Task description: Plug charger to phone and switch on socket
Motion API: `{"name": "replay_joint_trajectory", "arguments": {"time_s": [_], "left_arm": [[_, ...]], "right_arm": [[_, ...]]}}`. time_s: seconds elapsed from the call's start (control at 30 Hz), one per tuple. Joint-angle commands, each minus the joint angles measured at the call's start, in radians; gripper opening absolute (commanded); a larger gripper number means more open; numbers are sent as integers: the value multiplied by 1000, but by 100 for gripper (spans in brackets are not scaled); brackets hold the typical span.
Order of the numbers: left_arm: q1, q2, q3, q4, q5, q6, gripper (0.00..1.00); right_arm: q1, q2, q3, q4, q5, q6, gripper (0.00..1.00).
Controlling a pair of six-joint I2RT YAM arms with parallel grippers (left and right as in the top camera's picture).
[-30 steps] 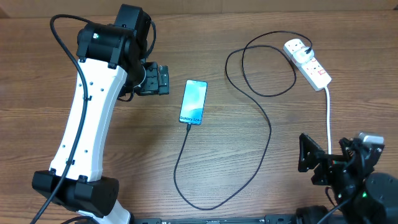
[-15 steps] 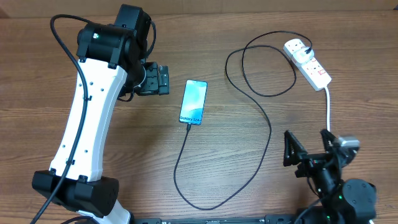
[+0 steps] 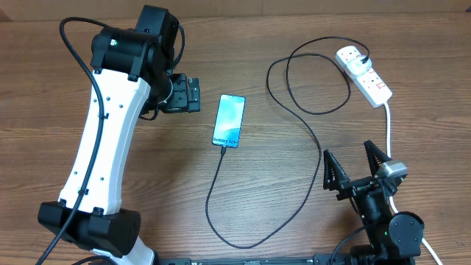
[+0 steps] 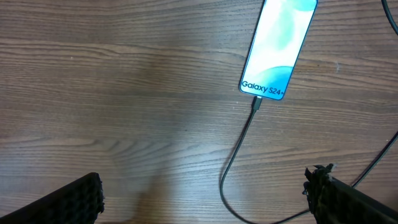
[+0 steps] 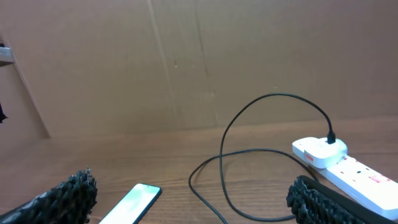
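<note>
Nearest you, the right gripper (image 3: 348, 153) hovers over the table (image 3: 169, 177), its 2 fingers (image 3: 331, 171) spread wide and empty, with the charger (image 4: 239, 142) looping past just to its left. At mid-table the phone (image 3: 229, 121) lies flat, screen lit, the black cable's tip seated at its near edge. Just left of the phone, the left gripper (image 3: 194, 94) stands open, holding nothing. At the far right, the socket (image 3: 375, 82) carries the charger's white plug (image 3: 352, 57).
</note>
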Motion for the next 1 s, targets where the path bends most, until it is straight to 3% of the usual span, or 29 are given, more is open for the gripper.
{"name": "replay_joint_trajectory", "arguments": {"time_s": [0.0,0.23,0.53,0.97], "left_arm": [[5,-20,-2,1,-10,-13,100],[5,-20,-2,1,-10,-13,99],[5,-20,-2,1,-10,-13,100],[5,-20,-2,1,-10,-13,100]], "right_arm": [[5,-12,-31,40,-12,-8,100],[5,-12,-110,153,-11,-31,100],[0,-12,-113,24,4,-158,100],[-4,-12,-111,1,135,-187,100]]}}
